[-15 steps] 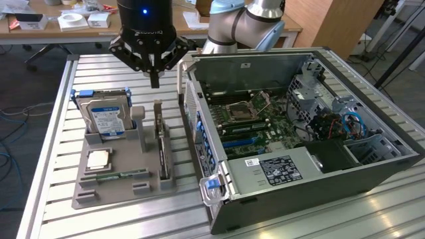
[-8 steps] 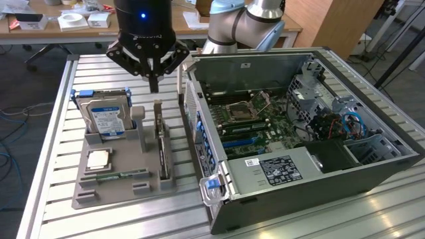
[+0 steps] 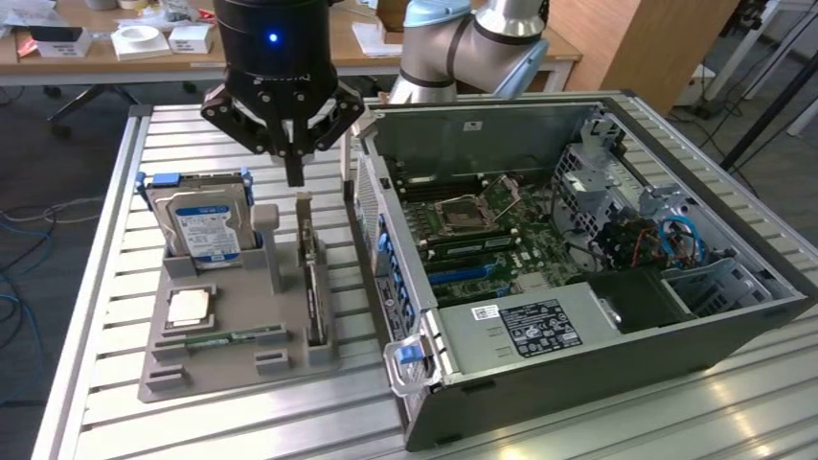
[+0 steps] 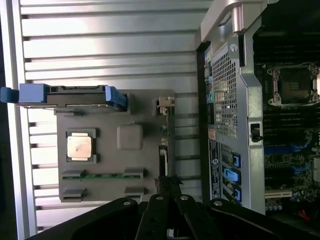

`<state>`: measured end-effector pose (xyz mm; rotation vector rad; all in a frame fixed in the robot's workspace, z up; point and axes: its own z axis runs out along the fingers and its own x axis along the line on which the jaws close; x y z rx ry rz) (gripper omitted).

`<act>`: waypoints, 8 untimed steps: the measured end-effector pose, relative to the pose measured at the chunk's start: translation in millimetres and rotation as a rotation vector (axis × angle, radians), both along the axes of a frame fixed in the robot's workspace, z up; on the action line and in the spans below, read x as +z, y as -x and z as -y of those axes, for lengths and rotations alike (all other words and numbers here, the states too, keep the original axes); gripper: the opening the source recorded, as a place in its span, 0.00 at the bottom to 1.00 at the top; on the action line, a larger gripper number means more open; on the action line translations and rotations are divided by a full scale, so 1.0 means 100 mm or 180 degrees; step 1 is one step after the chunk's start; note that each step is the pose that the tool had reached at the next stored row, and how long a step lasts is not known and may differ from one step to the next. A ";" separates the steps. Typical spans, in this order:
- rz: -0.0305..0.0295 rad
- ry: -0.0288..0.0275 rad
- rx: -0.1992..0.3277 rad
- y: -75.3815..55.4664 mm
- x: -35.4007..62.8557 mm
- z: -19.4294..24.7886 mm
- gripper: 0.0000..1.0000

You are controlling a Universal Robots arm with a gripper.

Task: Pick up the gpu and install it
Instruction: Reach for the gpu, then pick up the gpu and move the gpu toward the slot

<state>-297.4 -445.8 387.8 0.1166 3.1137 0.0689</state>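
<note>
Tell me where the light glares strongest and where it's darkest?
Exterior view: glare streaks the table slats, and the gripper reads dark. Wrist view: the table slats wash out white, while the inside of the computer case falls in shadow.

One hard drive (image 3: pixel 205 225), one gpu (image 3: pixel 309 287), one processor chip (image 3: pixel 190 306), one memory stick (image 3: pixel 230 337), one holder (image 3: pixel 249 311) and one computer case (image 3: pixel 665 355) are being counted.

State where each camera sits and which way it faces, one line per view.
Exterior view: off the arm, raised, looking down at the parts tray and open computer case; the arm and gripper show.
Wrist view: on the wrist, looking down past the gripper onto the gpu standing in the tray.
Shared: gripper, gpu, tray, hard drive, case.
</note>
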 end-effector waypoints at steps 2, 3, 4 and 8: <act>0.0000 0.0000 0.0000 0.01 0.000 0.029 0.10; 0.0000 0.0000 0.0000 0.01 0.000 0.031 0.10; 0.0000 0.0000 0.0000 0.01 0.000 0.031 0.10; 0.0000 0.0000 0.0000 0.01 0.000 0.031 0.10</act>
